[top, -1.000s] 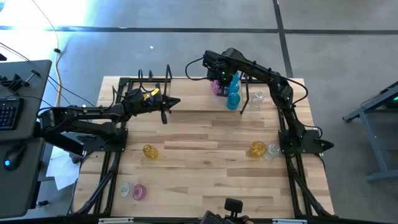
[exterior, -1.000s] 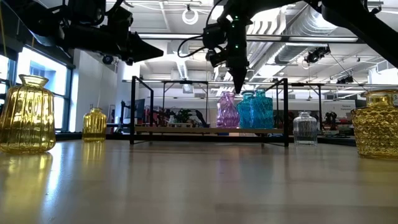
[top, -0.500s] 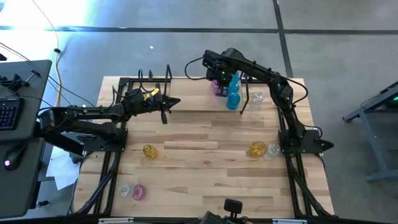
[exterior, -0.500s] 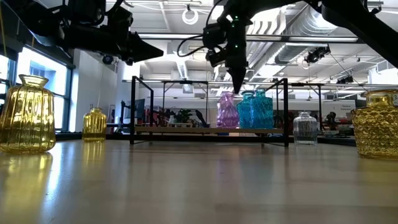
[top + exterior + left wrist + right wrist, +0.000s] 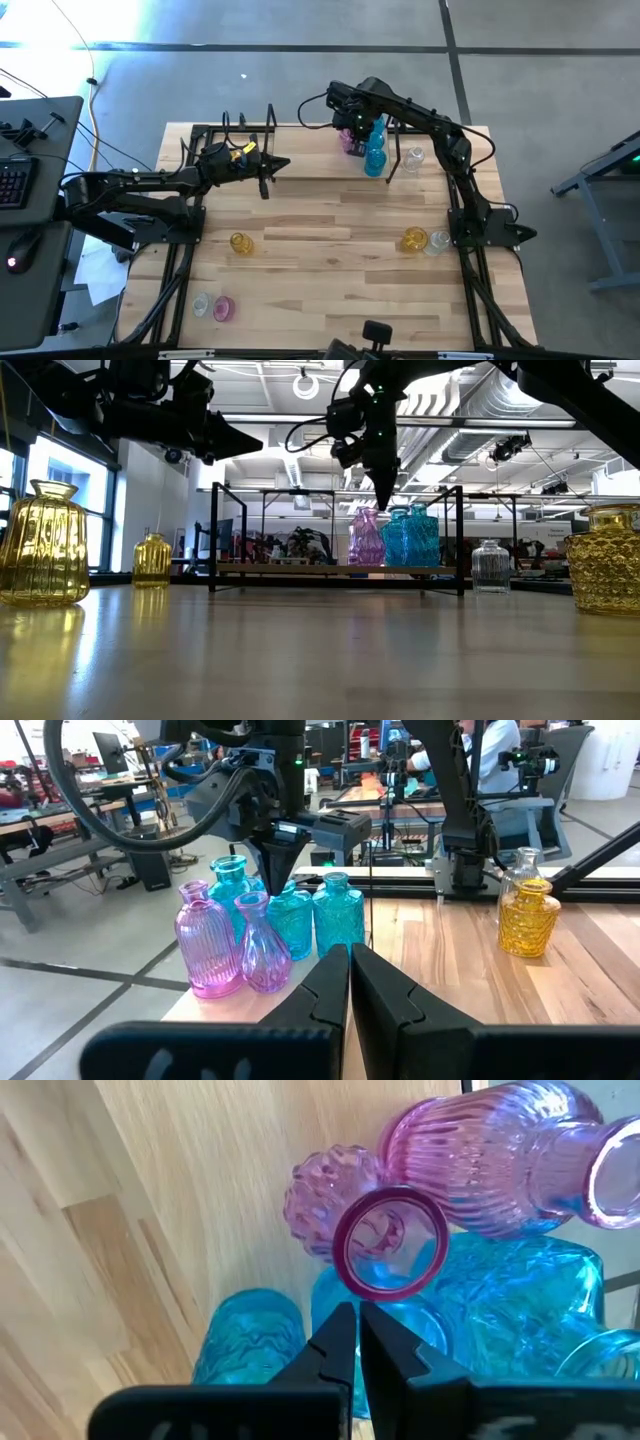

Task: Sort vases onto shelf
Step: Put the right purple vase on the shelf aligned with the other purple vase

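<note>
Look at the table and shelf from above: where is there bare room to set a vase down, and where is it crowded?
Free: the shelf's left and middle stretch, and the table's wide centre between the yellow vase and the yellow and clear pair. Crowded: the shelf's right end, where pink vases and blue vases cluster under the shut right gripper.

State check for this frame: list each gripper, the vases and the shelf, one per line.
Right gripper: shut, empty, above the shelf vases.
Left gripper: shut, empty, hovering near the shelf.
Pink vases: two upright on the shelf.
Blue vases: upright beside the pink ones.
Yellow vase: upright on the table, unsorted.
Shelf: partly filled.
</note>
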Tool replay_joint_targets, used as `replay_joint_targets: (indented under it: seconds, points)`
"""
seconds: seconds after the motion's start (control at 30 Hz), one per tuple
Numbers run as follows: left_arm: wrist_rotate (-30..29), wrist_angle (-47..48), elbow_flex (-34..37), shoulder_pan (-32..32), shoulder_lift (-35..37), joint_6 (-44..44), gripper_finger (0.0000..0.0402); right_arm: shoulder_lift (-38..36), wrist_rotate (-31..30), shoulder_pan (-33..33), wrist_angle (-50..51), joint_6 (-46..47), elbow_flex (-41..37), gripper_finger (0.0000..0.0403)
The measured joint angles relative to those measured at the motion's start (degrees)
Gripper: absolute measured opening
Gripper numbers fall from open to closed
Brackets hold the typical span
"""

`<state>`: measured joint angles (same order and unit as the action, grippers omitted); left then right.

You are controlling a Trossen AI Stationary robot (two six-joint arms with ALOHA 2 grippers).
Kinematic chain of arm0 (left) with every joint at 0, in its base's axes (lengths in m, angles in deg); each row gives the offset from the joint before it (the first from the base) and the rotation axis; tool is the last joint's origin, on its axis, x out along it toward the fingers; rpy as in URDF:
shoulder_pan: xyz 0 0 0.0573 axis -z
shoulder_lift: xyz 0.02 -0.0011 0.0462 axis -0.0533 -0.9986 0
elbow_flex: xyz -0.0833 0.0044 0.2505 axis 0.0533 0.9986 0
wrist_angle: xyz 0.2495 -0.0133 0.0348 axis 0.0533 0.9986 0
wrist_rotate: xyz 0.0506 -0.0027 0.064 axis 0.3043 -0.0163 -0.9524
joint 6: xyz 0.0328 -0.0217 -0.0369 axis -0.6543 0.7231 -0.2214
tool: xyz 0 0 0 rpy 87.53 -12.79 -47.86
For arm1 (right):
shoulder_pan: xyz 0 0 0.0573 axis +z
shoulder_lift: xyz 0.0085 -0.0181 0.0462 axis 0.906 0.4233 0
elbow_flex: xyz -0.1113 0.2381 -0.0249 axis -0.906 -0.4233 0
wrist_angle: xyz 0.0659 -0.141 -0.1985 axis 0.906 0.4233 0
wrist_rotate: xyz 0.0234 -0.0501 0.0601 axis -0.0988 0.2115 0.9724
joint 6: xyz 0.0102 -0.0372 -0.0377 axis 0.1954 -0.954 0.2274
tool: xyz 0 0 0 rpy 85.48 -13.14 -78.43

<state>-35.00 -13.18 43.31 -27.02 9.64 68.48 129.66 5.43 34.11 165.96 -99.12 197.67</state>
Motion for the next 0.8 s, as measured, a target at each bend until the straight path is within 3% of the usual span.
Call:
replay_joint_targets:
  seconds: [0.8]
  points:
    - [0.02, 0.0, 0.0, 0.02, 0.0, 0.0, 0.0005, 0.0, -1.09, -0.14, 0.0, -0.02, 0.0, 0.0]
